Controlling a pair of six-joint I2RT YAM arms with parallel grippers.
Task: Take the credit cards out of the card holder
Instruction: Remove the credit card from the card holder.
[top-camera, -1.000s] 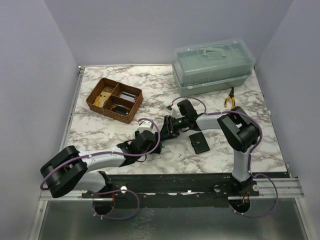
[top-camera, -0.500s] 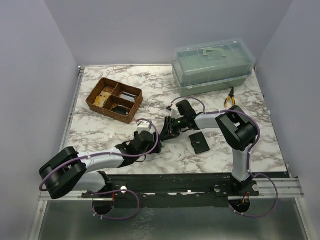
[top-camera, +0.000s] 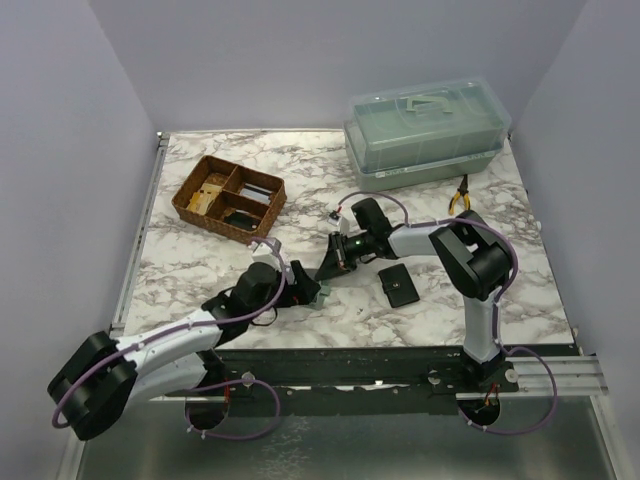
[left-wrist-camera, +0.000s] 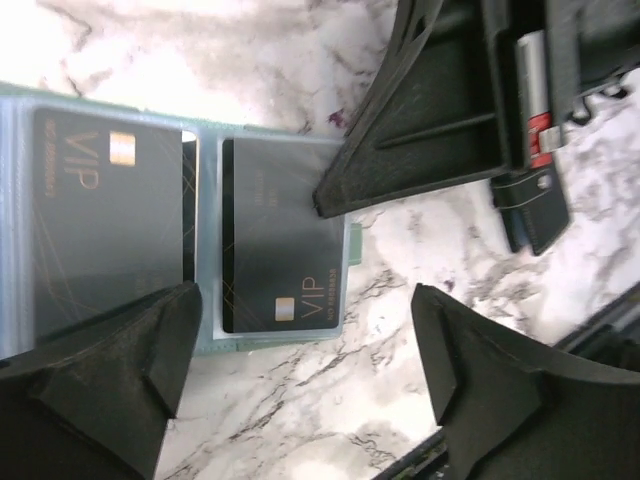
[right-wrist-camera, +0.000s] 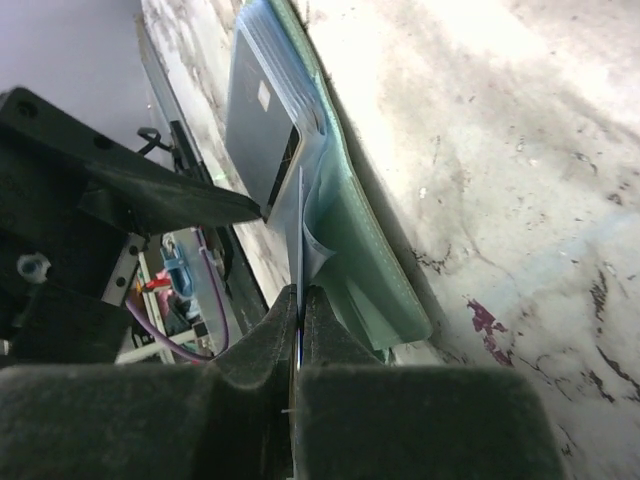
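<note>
Nearest the arms, the left tool (left-wrist-camera: 305, 300) hangs over the table (top-camera: 190, 262) with its jaws spread wide and nothing between them. The card holder (right-wrist-camera: 372, 262) lies open and flat right under it, clear sleeves facing up. Two dark credit cards (left-wrist-camera: 282, 248) marked VIP sit inside those sleeves, one on each half.

Just beyond, the right tool (right-wrist-camera: 298, 300) reaches in from the far side, its jaws pinched tight on a thin sheet (right-wrist-camera: 299, 215) at its outer edge. Seen edge-on, I cannot tell whether that is a card or only a plastic sleeve.

The step in hand looks like drawing out the first card. To do it well, the pull should run straight along the sleeve's open side, slow and level, so the card slides rather than bends. The holder is light and would likely lift with the pull, so the open left tool should press one half down first. If only plastic is pinched, the right tool should let go and bite again on the card's exposed edge.

Farther off lie a black wallet (top-camera: 398, 284), a wicker basket (top-camera: 181, 201), pliers (top-camera: 460, 195) and a lidded plastic box (top-camera: 425, 130); none is needed.
</note>
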